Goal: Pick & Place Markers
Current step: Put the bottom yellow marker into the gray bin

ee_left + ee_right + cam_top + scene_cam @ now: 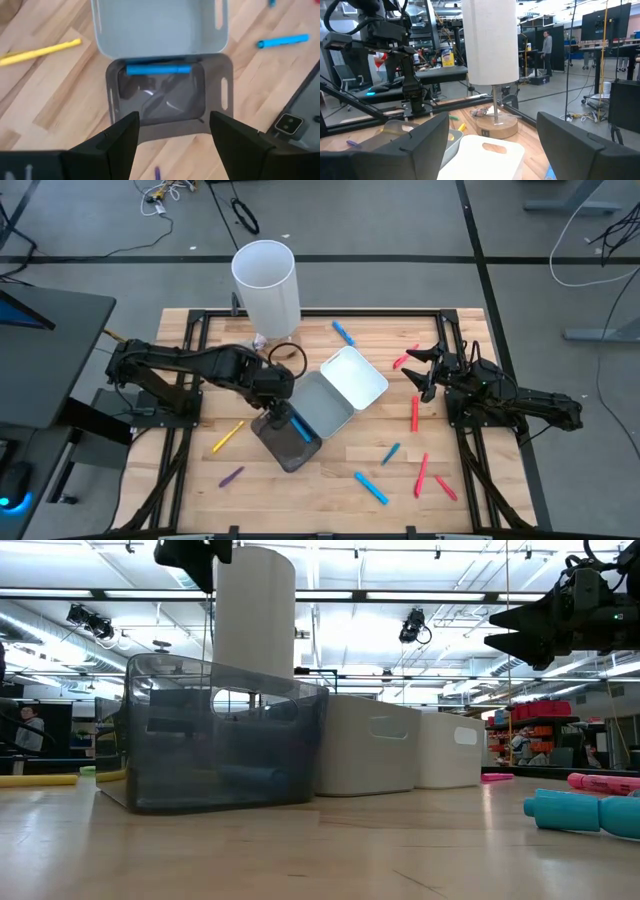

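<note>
Left hand (170, 137) hovering, fingers apart and empty, over dark tray (290, 445) holding one blue marker (158, 69). Right hand (428, 372) waiting at 3 o'clock, fingers apart. Risk: descending left hand clipping tray rim, shoving it.

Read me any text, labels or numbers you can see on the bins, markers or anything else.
No readable text anywhere.
Markers, e.g. the blue marker in the dark bin: no print visible.
Grey bin, white bin, white cylinder: plain.
Bottle in the room: label too blurred.
</note>
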Available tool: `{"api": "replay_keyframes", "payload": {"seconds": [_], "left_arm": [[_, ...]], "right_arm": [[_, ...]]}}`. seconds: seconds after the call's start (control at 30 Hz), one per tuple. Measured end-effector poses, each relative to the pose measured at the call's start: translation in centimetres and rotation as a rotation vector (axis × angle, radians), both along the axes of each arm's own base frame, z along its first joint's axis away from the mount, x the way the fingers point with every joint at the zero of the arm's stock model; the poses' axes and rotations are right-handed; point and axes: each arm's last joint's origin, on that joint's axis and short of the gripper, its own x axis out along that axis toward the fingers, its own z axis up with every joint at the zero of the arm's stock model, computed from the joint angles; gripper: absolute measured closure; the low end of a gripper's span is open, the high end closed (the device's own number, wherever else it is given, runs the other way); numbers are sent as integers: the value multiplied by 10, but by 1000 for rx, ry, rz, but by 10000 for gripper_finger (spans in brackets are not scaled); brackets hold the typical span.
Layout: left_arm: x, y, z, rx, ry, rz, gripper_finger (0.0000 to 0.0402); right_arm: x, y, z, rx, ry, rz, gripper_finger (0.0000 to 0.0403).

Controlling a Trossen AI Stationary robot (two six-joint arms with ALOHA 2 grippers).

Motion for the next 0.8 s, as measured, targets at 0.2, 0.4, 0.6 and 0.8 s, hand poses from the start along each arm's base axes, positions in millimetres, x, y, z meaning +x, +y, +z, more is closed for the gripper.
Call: {"api": "replay_keyframes", "payload": {"seconds": [0.2, 0.4, 0.6, 0.8], "left_arm": [[-14, 1, 3, 24, 66, 45, 154], [-33, 3, 12, 41, 96, 92, 154], [-49, 1, 21, 34, 103, 111, 154], [-72, -1, 29, 32, 140, 134, 154]], "right_arm": [[0, 0, 0, 0, 0, 0, 101], [0, 0, 0, -1, -2, 0, 101], [0, 0, 0, 0, 2, 1, 101], [0, 0, 0, 0, -2, -1, 101]]}}
